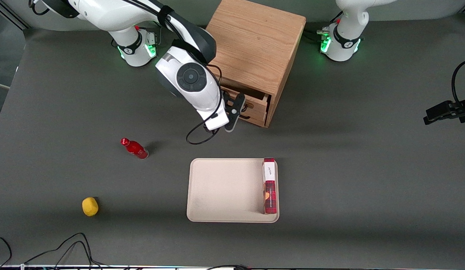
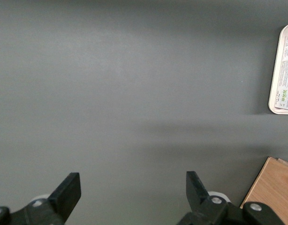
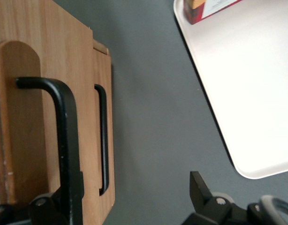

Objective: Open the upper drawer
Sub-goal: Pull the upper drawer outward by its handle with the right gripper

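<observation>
The gripper sits at upper centre of the front view against the cabinet front, fingers spread around the upper drawer handle, likely to pull; the drawer looks slightly out, contents hidden. Lower centre, the tray holds a red box

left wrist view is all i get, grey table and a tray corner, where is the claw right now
Observer: The claw is in front of the cabinet, at the upper drawer.
Operator: is it on the handle
Observer: Its fingers are spread, with the upper drawer's handle between them, close against one finger.
Operator: drawer open at all
Observer: Partly. In the front view, a strip of its inside shows.
</observation>
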